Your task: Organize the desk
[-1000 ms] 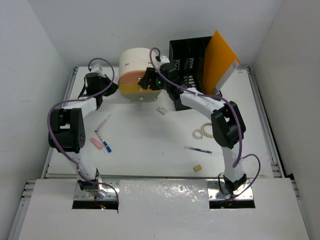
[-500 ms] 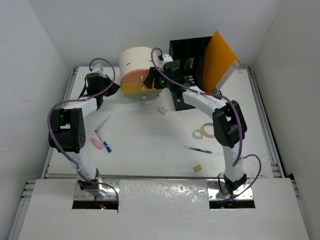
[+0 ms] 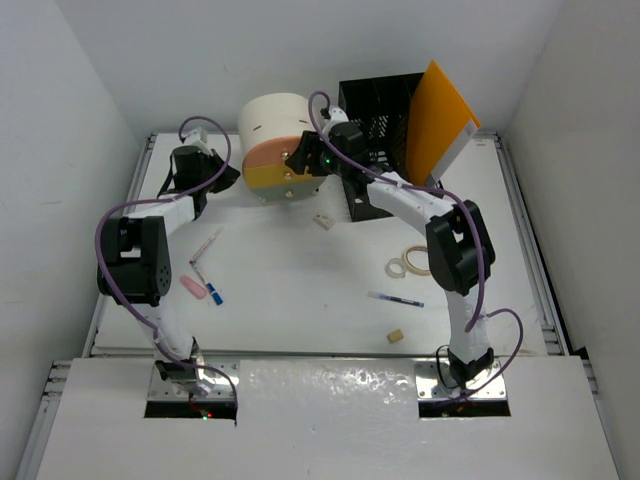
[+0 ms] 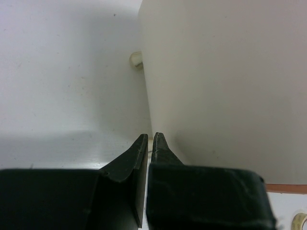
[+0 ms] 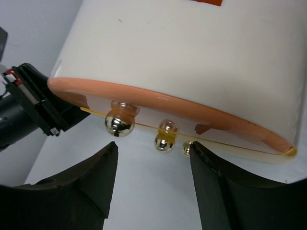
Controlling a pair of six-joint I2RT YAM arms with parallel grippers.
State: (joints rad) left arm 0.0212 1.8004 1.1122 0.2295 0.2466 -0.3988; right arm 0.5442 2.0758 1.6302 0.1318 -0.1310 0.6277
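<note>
The white desk [image 3: 300, 290] fills the top view, with its foil strip at 6 o'clock. At 10 o'clock the left gripper [image 4: 149, 141] has its fingers pressed together on nothing, their tips just beside the wall of a cream round box [image 3: 272, 125]. At 8 o'clock lie a pink eraser [image 3: 191, 287] and some pens [image 3: 206, 246]. The box sits tilted at 12 o'clock with its peach, yellow and green drawers and gold knobs turned toward the arms; its contents cannot be seen. The right gripper [image 5: 154, 144] stands wide apart in front of the drawers, gripping nothing. At 1 o'clock a black crate [image 3: 372, 105] holds an orange folder [image 3: 438, 118], which leans to the right. Tape rolls [image 3: 405, 264] lie at 3 o'clock.
</note>
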